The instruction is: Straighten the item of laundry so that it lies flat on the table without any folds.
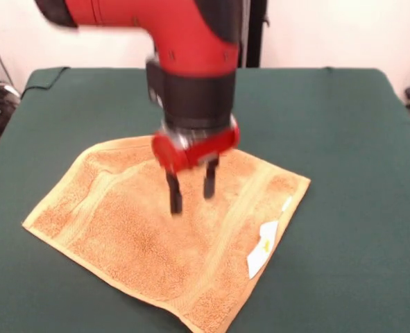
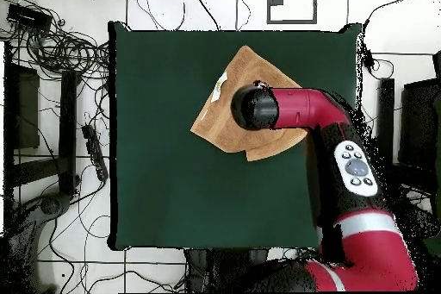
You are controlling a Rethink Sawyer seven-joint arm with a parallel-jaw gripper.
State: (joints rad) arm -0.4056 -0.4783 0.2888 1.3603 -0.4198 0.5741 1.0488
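My gripper (image 1: 190, 189) hangs open and empty over the towel (image 1: 142, 236); from overhead my arm (image 2: 297, 108) hides its middle.

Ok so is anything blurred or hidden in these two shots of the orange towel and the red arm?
Front view: the red and black arm is smeared by motion blur, while the orange-tan terry towel and its white label stay fairly crisp; the gripper is open above the towel. Overhead view: the arm hides the gripper and part of the towel; lighting on the dark green table is even.
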